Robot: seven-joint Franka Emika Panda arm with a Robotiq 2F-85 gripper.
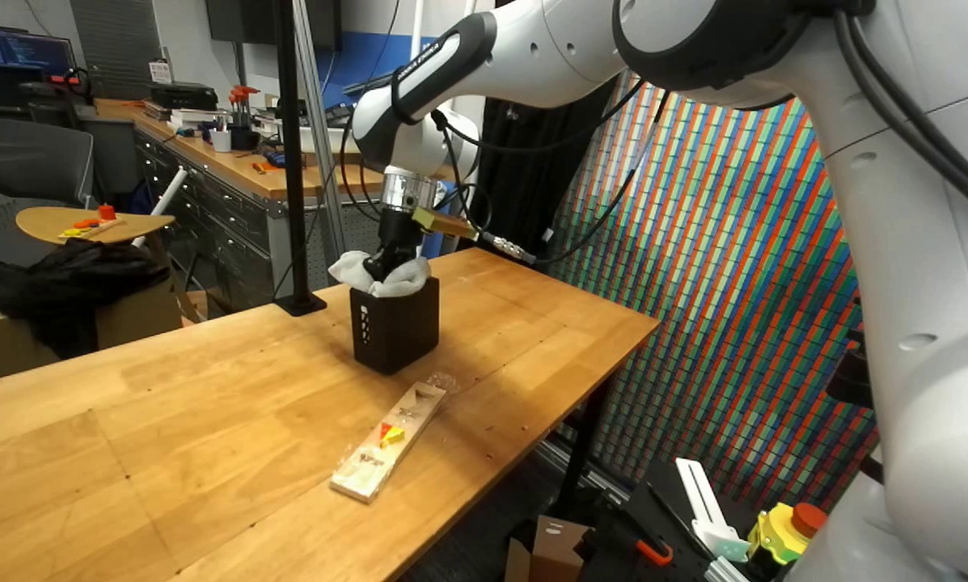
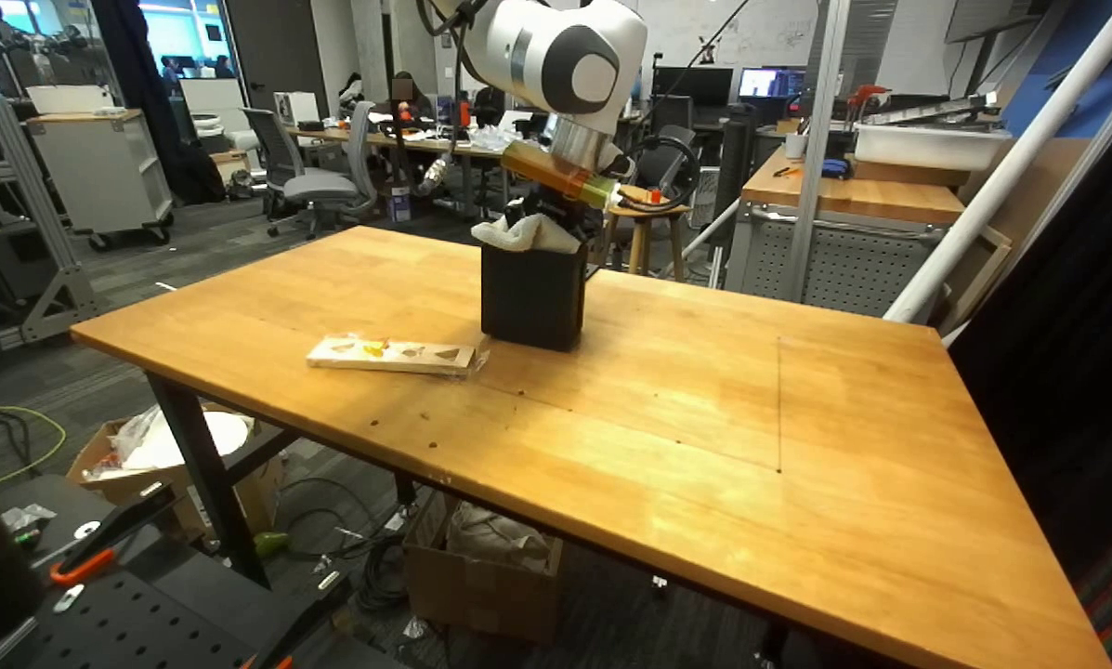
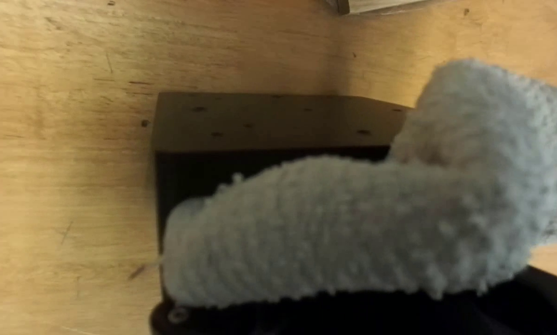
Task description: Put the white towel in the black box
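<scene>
Judged step: stowing the white towel, bulging from the black box. Pincer closed; grip on towel unverifiable. Next move should push the folds inside.

We have room over the bench beside the black box; a wooden strip lies near it. The white towel and the tool crowd the box's mouth, and a black pole stands at one edge.
</scene>
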